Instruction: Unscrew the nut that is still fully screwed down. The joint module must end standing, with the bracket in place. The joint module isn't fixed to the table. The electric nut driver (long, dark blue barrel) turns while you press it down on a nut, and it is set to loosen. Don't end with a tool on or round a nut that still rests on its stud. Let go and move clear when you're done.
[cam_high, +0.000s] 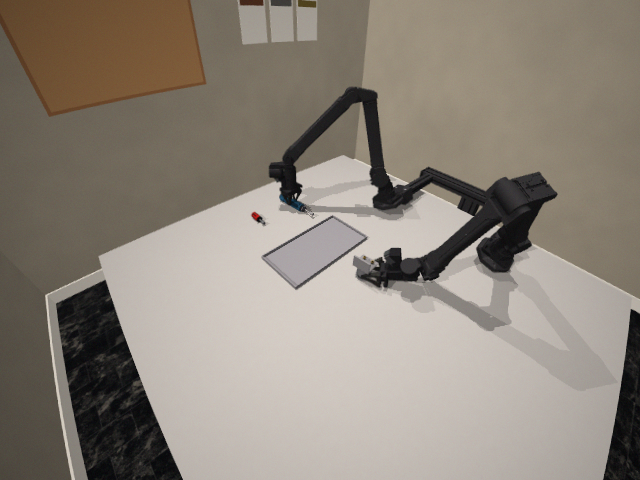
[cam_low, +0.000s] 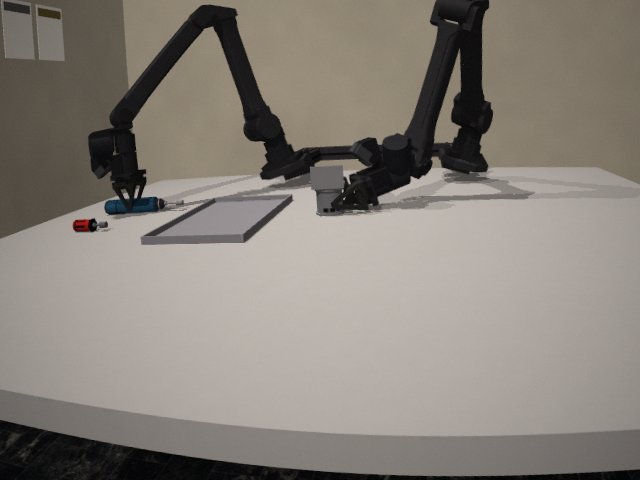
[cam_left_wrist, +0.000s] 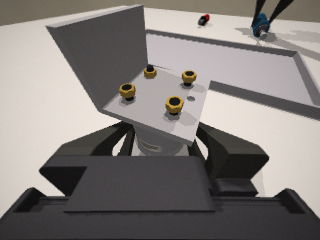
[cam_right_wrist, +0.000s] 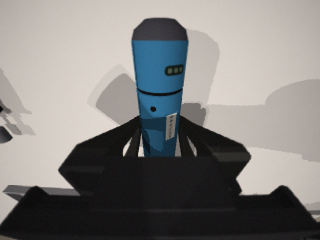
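The joint module (cam_high: 358, 270) (cam_low: 326, 190) stands upright on the table, with its grey angle bracket (cam_left_wrist: 115, 55) on top. Four yellow nuts sit on the bracket. The back nut (cam_left_wrist: 150, 71) sits lowest, with a dark stud end poking out; the other three (cam_left_wrist: 127, 90) (cam_left_wrist: 189, 76) (cam_left_wrist: 174, 103) stand higher. My left gripper (cam_high: 374, 271) (cam_low: 343, 198) (cam_left_wrist: 160, 119) is closed round the module's body, below the bracket. The dark blue nut driver (cam_high: 297, 204) (cam_low: 133, 207) (cam_right_wrist: 160, 75) (cam_left_wrist: 261, 24) lies flat on the table. My right gripper (cam_high: 292, 198) (cam_low: 127, 201) (cam_right_wrist: 159, 120) reaches down from above and is closed on the driver's barrel.
A shallow grey tray (cam_high: 315, 248) (cam_low: 217, 219) (cam_left_wrist: 240, 60) lies between the module and the driver. A short red tool (cam_high: 256, 217) (cam_low: 82, 224) (cam_left_wrist: 203, 19) lies on the table beyond the driver, near the table's edge. Both arm bases stand at the back.
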